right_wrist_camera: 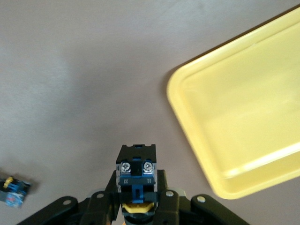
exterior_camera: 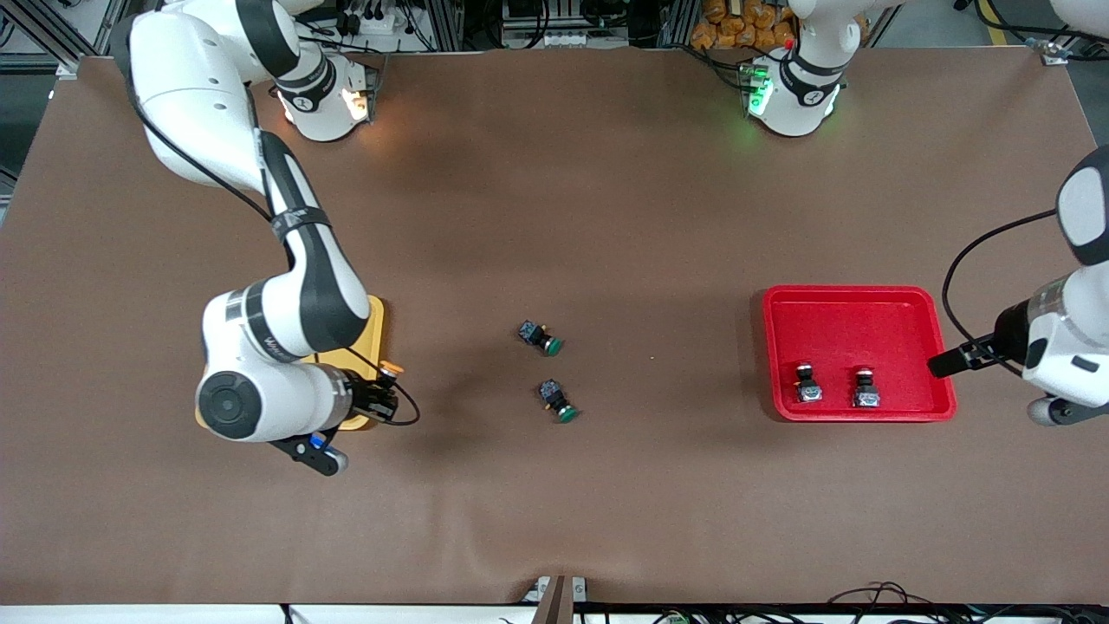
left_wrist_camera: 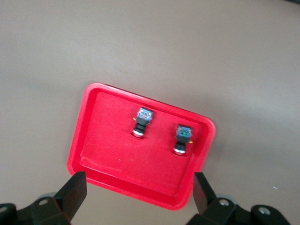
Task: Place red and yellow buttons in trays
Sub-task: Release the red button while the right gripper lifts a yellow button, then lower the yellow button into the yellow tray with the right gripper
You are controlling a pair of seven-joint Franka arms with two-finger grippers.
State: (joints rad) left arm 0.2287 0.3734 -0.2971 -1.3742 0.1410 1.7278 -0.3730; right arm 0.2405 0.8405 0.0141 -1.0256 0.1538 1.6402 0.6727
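Observation:
My right gripper is shut on a yellow-capped button, held well above the table beside the yellow tray's edge toward the table's middle. In the right wrist view the button sits between the fingers and the part of the yellow tray in view is bare. The second yellow button is hidden or out of view. Two red-capped buttons stand in the red tray. My left gripper is open and empty, up over that tray's rim at the left arm's end. The left wrist view shows the red tray and both buttons.
Two green-capped switches lie on the brown table between the two trays. One of them shows at the edge of the right wrist view. The right arm covers most of the yellow tray in the front view.

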